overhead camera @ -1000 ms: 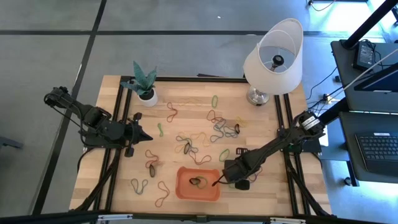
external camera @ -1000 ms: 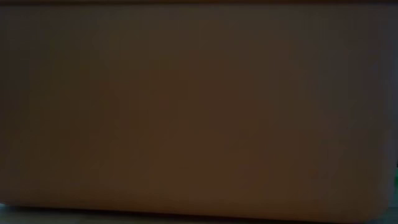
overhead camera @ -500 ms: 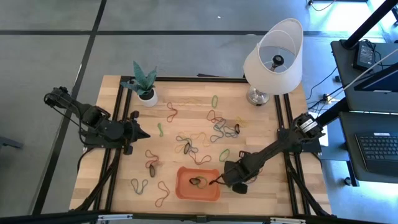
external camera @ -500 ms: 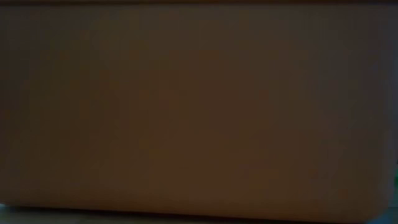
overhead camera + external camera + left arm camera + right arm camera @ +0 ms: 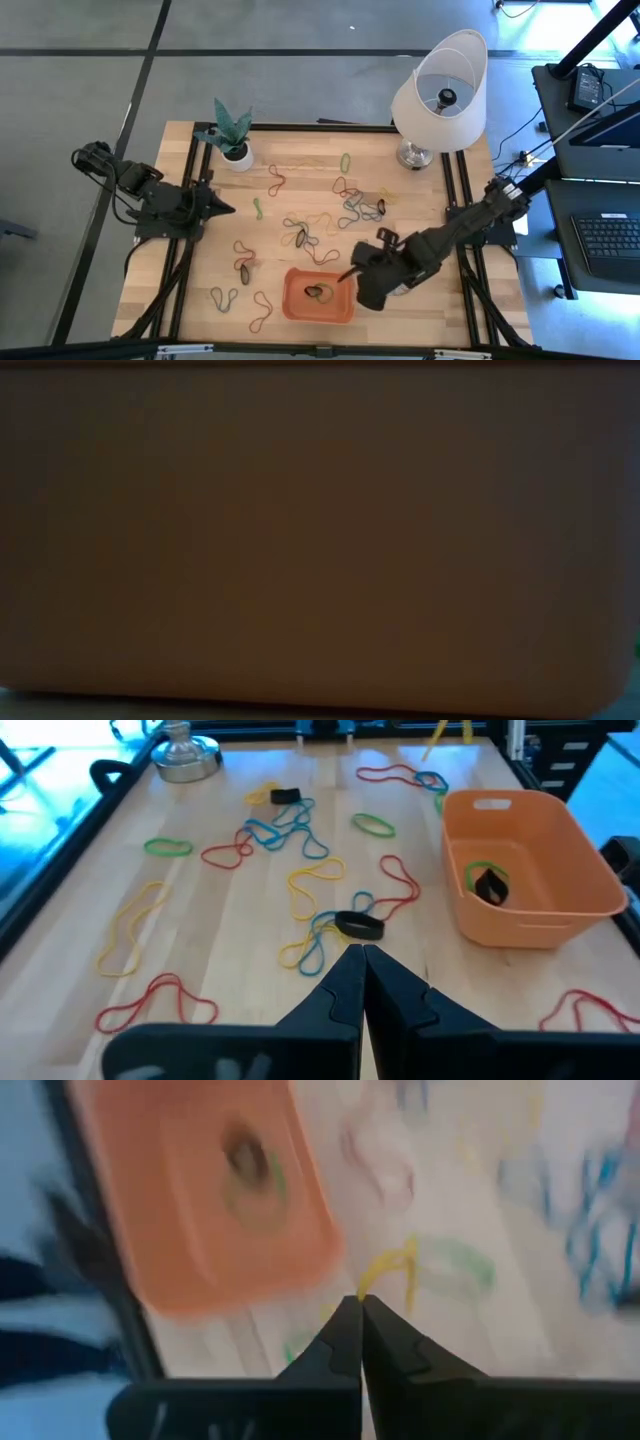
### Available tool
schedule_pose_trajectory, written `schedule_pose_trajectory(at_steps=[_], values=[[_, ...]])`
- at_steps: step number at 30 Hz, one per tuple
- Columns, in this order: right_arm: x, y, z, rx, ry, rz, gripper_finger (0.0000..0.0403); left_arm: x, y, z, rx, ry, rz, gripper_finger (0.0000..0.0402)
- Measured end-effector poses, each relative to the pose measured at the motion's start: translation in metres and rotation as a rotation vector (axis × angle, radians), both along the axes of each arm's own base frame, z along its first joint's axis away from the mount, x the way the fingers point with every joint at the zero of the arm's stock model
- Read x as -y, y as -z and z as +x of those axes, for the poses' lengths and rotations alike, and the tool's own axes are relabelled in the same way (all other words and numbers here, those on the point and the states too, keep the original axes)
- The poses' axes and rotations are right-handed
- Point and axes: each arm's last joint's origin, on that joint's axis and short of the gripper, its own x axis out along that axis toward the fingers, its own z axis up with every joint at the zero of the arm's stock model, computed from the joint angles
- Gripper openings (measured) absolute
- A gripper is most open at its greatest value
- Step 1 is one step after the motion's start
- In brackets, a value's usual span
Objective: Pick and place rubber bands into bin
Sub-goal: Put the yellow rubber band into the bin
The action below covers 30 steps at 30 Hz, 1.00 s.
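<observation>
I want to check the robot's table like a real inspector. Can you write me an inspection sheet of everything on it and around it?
Surface: wooden table, dark frame.
Job's things: orange bin at the near edge, two bands inside; many bands loose on the wood.
Clutter: plant, lamp at the far edge.
End effectors: left end effector shut, empty, at the table's left side; right end effector shut on a yellow band, just right of the bin.
Cables: some behind the lamp.
Surroundings: grey floor, keyboard to the right.
</observation>
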Motion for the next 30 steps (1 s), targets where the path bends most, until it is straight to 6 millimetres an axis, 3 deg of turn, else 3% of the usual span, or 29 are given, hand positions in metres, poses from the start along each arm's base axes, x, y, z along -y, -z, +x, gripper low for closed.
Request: schedule_pose_trajectory(at_steps=[4,8,23,30], values=[[0.006,-0.026,0.018,0.164,-0.045,0.018,0.0000,0.001,-0.002,0.003,0.017,0.010,0.053,0.0001],[0.007,-0.027,0.039,0.260,-0.159,0.010,0.0000,0.000,-0.002,0.004,0.017,-0.012,0.075,0.0001],[0.002,0.065,0.092,0.003,-0.407,0.151,0.0000,-0.001,-0.001,0.005,0.015,-0.024,0.074,0.0003],[-0.005,0.084,0.107,0.056,-0.486,0.145,0.0000,-0.001,-0.001,0.005,0.014,-0.019,0.069,0.0003]])
